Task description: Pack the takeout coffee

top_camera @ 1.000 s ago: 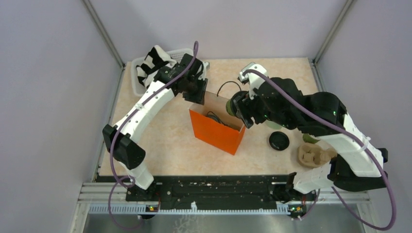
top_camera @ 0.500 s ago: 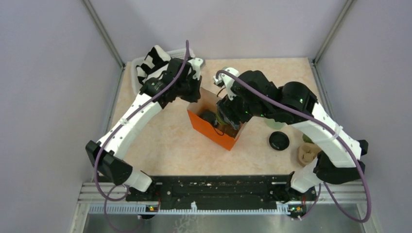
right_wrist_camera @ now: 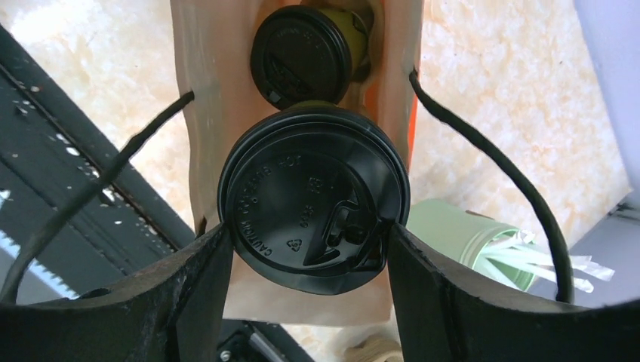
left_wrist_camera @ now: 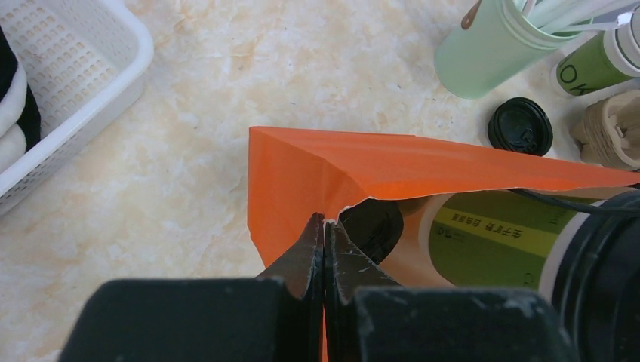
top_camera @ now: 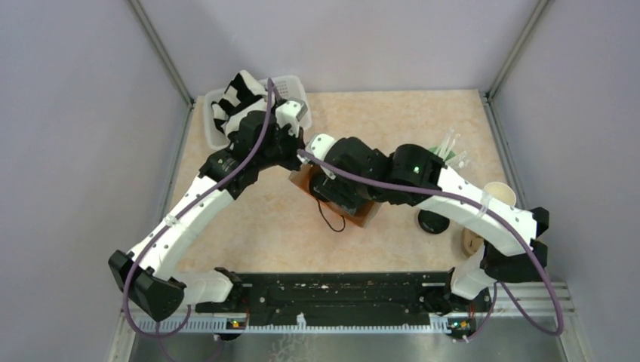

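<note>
An orange paper bag (left_wrist_camera: 317,170), brown inside, lies tilted under both arms in the top view (top_camera: 368,214). My left gripper (left_wrist_camera: 324,223) is shut on the bag's rim at a small tear. My right gripper (right_wrist_camera: 309,253) is shut on a dark green cup by its black lid (right_wrist_camera: 313,207) and holds it in the bag's mouth. That cup's green side (left_wrist_camera: 490,237) shows in the left wrist view. A second lidded green cup (right_wrist_camera: 302,56) lies deeper in the bag. In the top view both grippers are mostly hidden by the arms.
A pale mint tumbler of white straws (top_camera: 445,147) stands right of the bag. A loose black lid (top_camera: 432,221), a cream cup (top_camera: 500,194) and a cardboard carrier (top_camera: 472,243) are at the right. A white basket (top_camera: 290,84) holding black-and-white cloth is at the back left.
My right arm has swung left and carried the cup into the bag's mouth. My left arm has shifted with the rim, and the bag has tipped and moved slightly nearer.
</note>
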`<action>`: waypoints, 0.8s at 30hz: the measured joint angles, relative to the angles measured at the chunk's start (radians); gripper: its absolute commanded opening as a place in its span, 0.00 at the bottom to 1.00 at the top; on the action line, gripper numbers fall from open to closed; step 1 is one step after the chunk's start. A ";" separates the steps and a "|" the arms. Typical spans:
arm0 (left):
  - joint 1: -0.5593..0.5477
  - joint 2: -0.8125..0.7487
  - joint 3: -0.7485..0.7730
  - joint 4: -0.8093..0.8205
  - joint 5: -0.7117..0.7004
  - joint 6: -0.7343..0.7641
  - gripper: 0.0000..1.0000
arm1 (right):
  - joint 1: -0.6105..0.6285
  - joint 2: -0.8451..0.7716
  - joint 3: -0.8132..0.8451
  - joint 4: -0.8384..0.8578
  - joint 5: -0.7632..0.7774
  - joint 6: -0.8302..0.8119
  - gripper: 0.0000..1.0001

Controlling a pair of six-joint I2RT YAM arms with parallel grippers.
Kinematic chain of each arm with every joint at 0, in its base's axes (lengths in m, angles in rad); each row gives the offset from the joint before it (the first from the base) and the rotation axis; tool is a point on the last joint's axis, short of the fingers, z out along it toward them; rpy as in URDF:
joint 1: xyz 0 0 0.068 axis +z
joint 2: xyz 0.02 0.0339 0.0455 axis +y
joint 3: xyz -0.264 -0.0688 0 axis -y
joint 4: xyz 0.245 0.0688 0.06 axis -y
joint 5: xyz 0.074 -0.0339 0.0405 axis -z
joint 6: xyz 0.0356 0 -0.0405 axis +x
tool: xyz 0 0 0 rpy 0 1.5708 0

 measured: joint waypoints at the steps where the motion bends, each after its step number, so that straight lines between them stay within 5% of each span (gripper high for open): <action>1: 0.000 -0.011 -0.022 0.020 0.005 0.000 0.00 | 0.014 0.000 -0.019 0.011 0.018 -0.006 0.48; 11: 0.000 -0.082 -0.182 0.174 0.033 -0.009 0.00 | 0.097 -0.064 -0.302 0.175 0.130 -0.064 0.46; 24: -0.002 -0.159 -0.307 0.369 0.047 -0.008 0.00 | 0.108 -0.137 -0.419 0.253 0.196 -0.084 0.46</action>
